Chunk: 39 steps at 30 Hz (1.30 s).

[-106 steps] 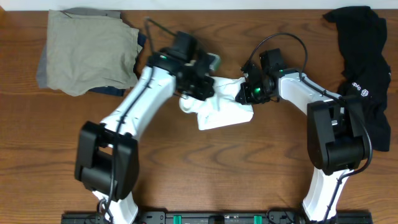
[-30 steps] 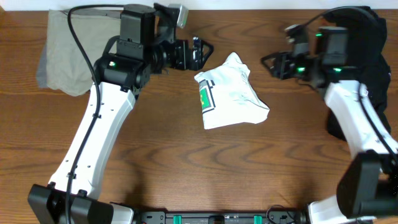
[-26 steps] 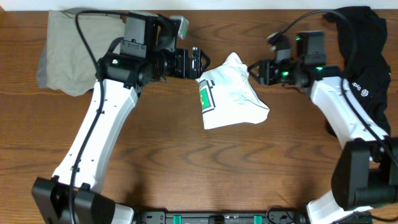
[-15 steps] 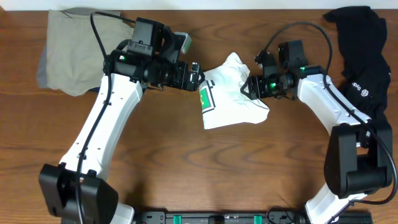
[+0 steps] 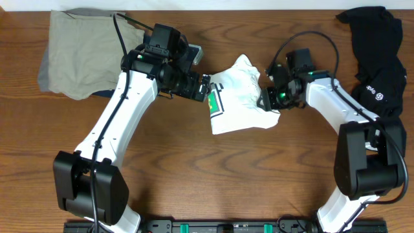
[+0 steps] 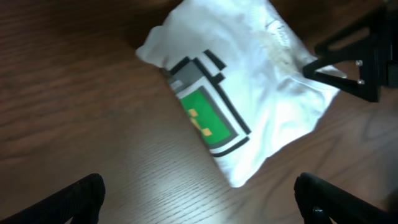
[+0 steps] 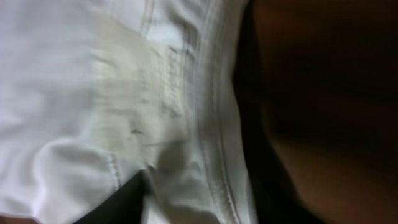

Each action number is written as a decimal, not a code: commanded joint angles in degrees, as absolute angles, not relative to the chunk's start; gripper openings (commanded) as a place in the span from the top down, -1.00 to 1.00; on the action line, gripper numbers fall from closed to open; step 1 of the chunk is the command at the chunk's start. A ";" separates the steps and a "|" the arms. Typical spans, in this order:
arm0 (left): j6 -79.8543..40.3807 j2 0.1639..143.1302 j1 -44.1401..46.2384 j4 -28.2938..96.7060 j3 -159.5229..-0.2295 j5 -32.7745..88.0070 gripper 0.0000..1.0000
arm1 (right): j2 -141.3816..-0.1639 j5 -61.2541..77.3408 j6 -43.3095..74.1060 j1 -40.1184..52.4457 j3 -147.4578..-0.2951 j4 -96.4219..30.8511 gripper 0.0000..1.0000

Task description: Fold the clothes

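Near edge, 6 o'clock: one black base rail (image 5: 226, 226) with green clips.

Arms: two, white with black joints. The left arm (image 5: 123, 123) rises from 7 o'clock and the right arm (image 5: 339, 110) from 5 o'clock. Both reach in to the table's middle.

Garments counted: three sure.
- One white T-shirt (image 5: 242, 97), in a crumpled, bundled fold, lies just past the table's centre between the two arm tips. Its green square graphic (image 6: 208, 115), bordered in black and white, faces up on the shirt's 9 o'clock side.
- One khaki folded garment (image 5: 90, 52) at 10 o'clock, well apart from the shirt. Blue-grey cloth shows under its edges; cannot tell if that is a separate piece.
- One black garment (image 5: 378, 71) in a loose heap at 2 o'clock, with a small white logo.

Left fingers (image 6: 74, 198): spread wide, holding nothing, just beside the shirt's 9 o'clock edge.
Right fingers (image 6: 364, 71): touching the shirt's 3 o'clock edge. White hem fills the right wrist view. Cannot tell whether they pinch the cloth.

Surface: one table (image 5: 194, 168), brown wood grain. Past its far edge, a pale strip only.
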State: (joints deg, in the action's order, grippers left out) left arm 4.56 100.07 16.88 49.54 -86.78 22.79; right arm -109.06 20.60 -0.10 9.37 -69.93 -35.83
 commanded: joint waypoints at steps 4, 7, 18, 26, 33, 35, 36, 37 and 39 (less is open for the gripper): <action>5.37 100.09 16.64 49.80 -86.48 19.75 -0.96 | -110.69 19.07 1.87 12.88 -65.76 -33.58 0.85; 5.34 100.09 16.12 49.84 -86.48 19.53 -0.96 | -110.69 19.07 3.29 15.35 -64.42 -32.21 0.97; 5.34 100.09 12.56 49.89 -86.48 19.35 -0.96 | -110.52 22.96 8.97 23.68 -65.71 -23.09 0.78; 3.49 100.09 12.01 49.74 -86.48 19.40 -0.96 | -105.45 22.52 8.29 19.46 -76.07 -36.29 -0.46; -4.19 100.95 19.55 45.60 -86.48 15.38 -0.96 | -99.42 15.35 10.15 9.72 -79.46 -39.90 -0.64; -5.82 102.39 23.14 43.55 -86.48 12.05 -0.96 | -98.83 15.18 10.70 5.17 -79.46 -39.88 -0.67; -6.68 103.35 24.88 42.63 -86.48 10.57 -0.96 | -98.78 15.20 10.70 2.96 -79.46 -39.88 -0.68; -7.44 104.27 26.28 42.02 -86.48 9.26 -0.96 | -98.78 15.22 10.72 1.06 -79.46 -39.92 -0.69; -9.39 106.41 28.84 41.45 -86.48 5.26 -0.96 | -98.78 15.29 10.72 -2.96 -79.44 -40.42 -0.71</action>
